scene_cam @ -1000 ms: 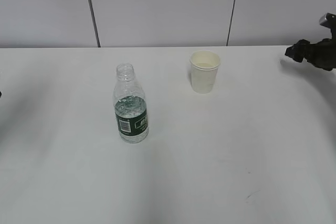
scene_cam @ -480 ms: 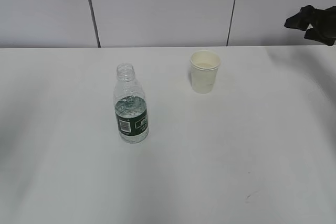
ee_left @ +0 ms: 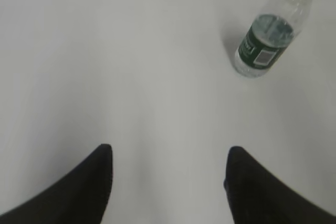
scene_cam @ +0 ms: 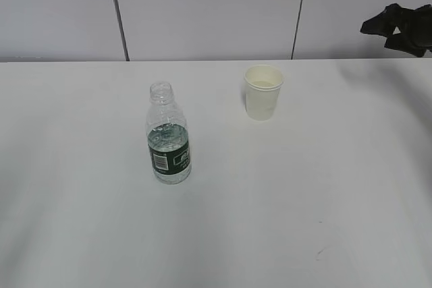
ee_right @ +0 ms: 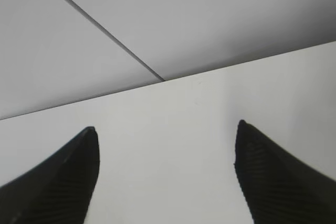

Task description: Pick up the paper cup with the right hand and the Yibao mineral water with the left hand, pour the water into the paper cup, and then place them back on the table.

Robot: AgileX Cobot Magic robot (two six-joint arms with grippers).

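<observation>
Since neither arm holds anything, both vessels stand upright on the table (scene_cam: 324,187), each on the side of the arm meant to take it. The Yibao mineral water (scene_cam: 168,136), capless and partly full, stands left of the middle, roughly midway between far and near edges; the paper cup (scene_cam: 262,92) sits to its right, nearer the far edge, well apart from it. The right hand (scene_cam: 398,26) hangs raised over the far right corner, its jaws spread wide and empty, looking along the table's far edge. The left hand (ee_left: 168,182) hovers above bare table, jaws likewise apart, with the bottle ahead to its right, presumably so it can close in on it.
</observation>
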